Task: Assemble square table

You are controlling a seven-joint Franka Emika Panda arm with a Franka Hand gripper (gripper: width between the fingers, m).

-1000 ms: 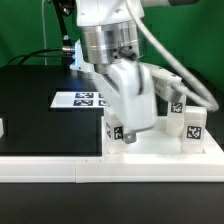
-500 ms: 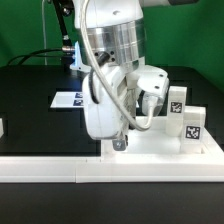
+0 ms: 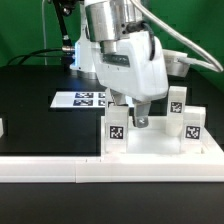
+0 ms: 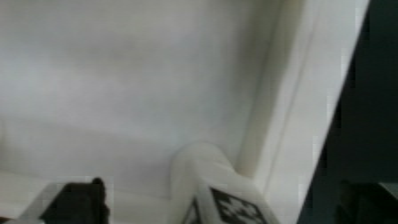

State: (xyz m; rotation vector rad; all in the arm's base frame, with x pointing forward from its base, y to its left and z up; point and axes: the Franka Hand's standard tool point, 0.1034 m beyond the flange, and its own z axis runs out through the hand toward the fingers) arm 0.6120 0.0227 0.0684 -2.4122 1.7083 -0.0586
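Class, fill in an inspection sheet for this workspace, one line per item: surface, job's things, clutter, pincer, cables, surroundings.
Surface: black table, white border rail along its near edge.
Job's things: white square table top against the rail; four tagged legs stand upright on it: near leg, far leg, two legs at the exterior view's right.
Clutter: marker board flat on the table.
Pincer: pincer open, empty, just above the top beside the near leg.
Cables: grey hose from the arm.
Surroundings: green backdrop.
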